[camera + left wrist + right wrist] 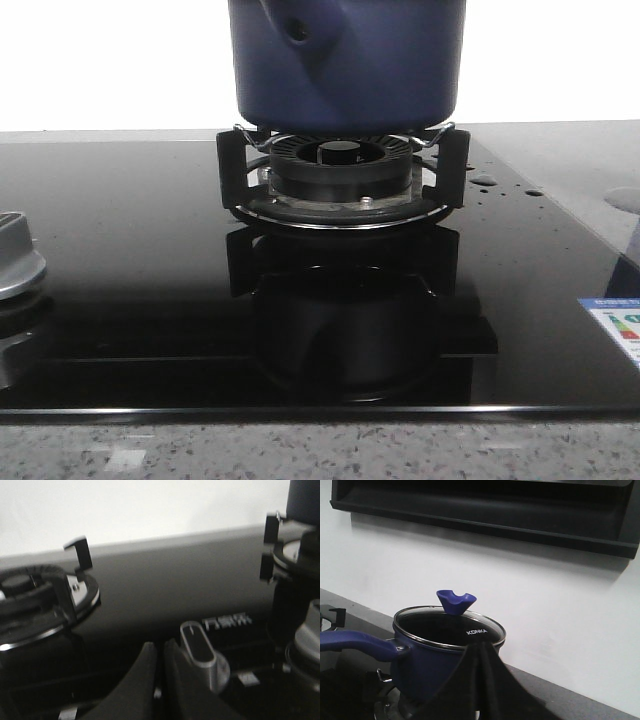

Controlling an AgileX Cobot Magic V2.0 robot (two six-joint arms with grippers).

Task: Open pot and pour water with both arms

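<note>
The navy-blue pot [345,60] stands on the right burner's grate, and its handle mount with a dark hole [297,30] faces the front. In the right wrist view the pot [427,667] carries a glass lid [447,627] with a blue knob [456,601], and its long blue handle [355,640] sticks out sideways. My right gripper [482,646] is shut and empty, its tip just before the pot's rim. My left gripper [160,646] is shut and empty, low over the hob beside a silver control knob [201,652]. Neither gripper shows in the front view.
The black ribbed burner ring [340,160] and grate [232,165] sit under the pot on the glossy black hob [120,300]. A second burner [35,600] lies to the left. A silver knob [15,255] is at the left edge, a label [615,330] at the right. A range hood [485,505] hangs overhead.
</note>
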